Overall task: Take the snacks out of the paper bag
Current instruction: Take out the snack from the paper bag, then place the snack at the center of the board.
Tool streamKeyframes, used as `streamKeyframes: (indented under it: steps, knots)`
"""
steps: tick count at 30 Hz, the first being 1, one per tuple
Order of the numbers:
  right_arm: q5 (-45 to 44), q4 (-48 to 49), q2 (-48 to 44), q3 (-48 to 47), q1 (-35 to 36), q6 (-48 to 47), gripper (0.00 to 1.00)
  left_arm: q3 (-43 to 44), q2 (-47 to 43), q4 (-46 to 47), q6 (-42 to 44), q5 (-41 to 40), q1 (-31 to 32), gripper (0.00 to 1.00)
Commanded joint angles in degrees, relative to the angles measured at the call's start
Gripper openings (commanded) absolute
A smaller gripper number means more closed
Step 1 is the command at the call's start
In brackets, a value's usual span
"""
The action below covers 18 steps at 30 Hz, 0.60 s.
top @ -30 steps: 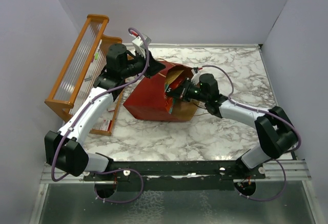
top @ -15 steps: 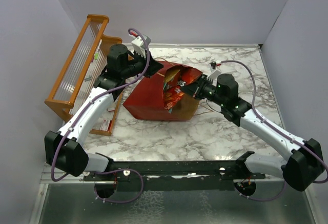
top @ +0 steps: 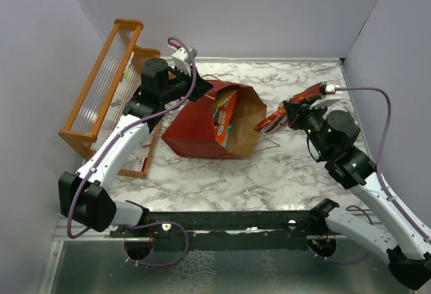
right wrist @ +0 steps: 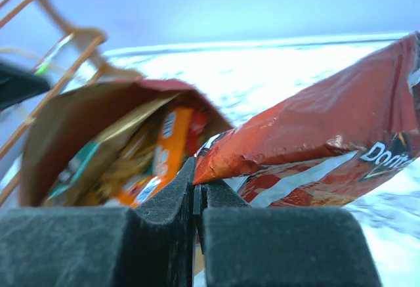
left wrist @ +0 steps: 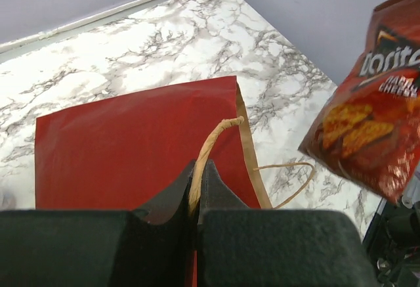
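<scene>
Right fingers (right wrist: 172, 195) are pinched shut on a corner of the Doritos (right wrist: 308, 142), which hangs just outside the bag (top: 195, 129) mouth, above the bench (top: 303, 173). I'd say the first snack is out but not set down. Next move is probably parking it off to the side, then letting go. Bag's tipped on its side with an orange packet (right wrist: 167, 146), teal packet (right wrist: 82, 159) and yellow chip bag (right wrist: 131, 162) inside. Left fingers (left wrist: 172, 198) are clamped on its handle (left wrist: 209, 149).
</scene>
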<state>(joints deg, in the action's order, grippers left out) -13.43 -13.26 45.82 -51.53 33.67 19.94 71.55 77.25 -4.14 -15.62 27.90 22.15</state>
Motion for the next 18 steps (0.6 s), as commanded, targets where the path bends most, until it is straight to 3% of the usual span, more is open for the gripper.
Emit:
streamKeyframes:
  steps: [1, 7, 9, 13, 18]
  knots:
    - [-23.16, 1.73, 0.63, -2.1, -0.03, -3.37, 0.01, 0.26, -2.05, 0.11, 1.17, -2.48, -0.25, 0.0]
    - [-38.15, 14.7, 10.56, -4.2, -1.23, -10.9, 0.01, -0.24, -2.87, 0.24, 1.41, -3.09, -0.27, 0.0]
    - [-33.62, 18.39, 14.15, -4.45, -5.06, -10.44, 0.01, -0.27, -2.99, 0.32, 1.37, -3.34, -0.22, 0.0]
    - [-21.54, 14.54, 23.05, -8.81, -15.57, 3.14, 0.01, -0.4, -2.86, 0.67, 1.16, -2.9, -0.35, 0.0]
    - [-11.08, 23.42, 35.24, -12.81, -22.44, 8.17, 0.01, -0.28, -2.7, 0.23, 1.52, -3.96, -0.36, 0.0]
